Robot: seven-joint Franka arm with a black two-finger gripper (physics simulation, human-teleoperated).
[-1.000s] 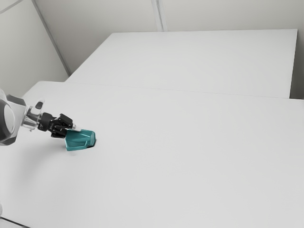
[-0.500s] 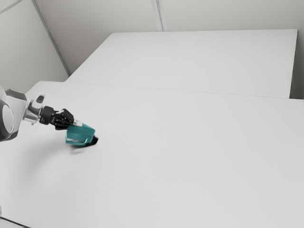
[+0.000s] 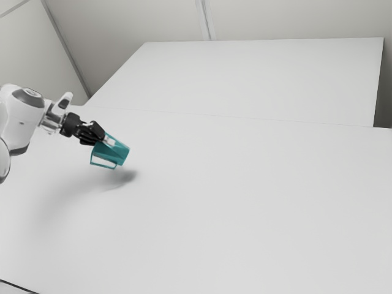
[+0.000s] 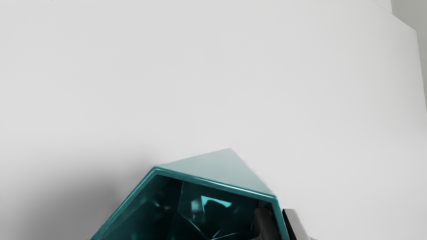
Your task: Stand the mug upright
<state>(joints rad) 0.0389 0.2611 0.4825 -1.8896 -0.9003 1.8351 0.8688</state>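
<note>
The end effector [image 3: 105, 141], at the left of the exterior view, holds the teal mug [image 3: 117, 152] by its wall, pinched narrowly: in the wrist view one finger [image 4: 266, 224] reaches inside the mouth and the other [image 4: 295, 222] lies against the outside. Such a grip probably makes sense because a thin wall fits between the fingers where the whole body may be too broad, and it leaves the base free to meet the worktop [image 3: 245, 202].

The mug hangs tilted above the worktop, its shadow [image 3: 127, 176] below it. Its mouth faces up and back toward the arm, its base points to the lower right of the exterior view, and the handle [image 3: 103, 166] is on its lower-left side. It is not yet upright; I judge that it needs more levelling, then lowering base first. Letting go while tilted could tip it over.
</note>
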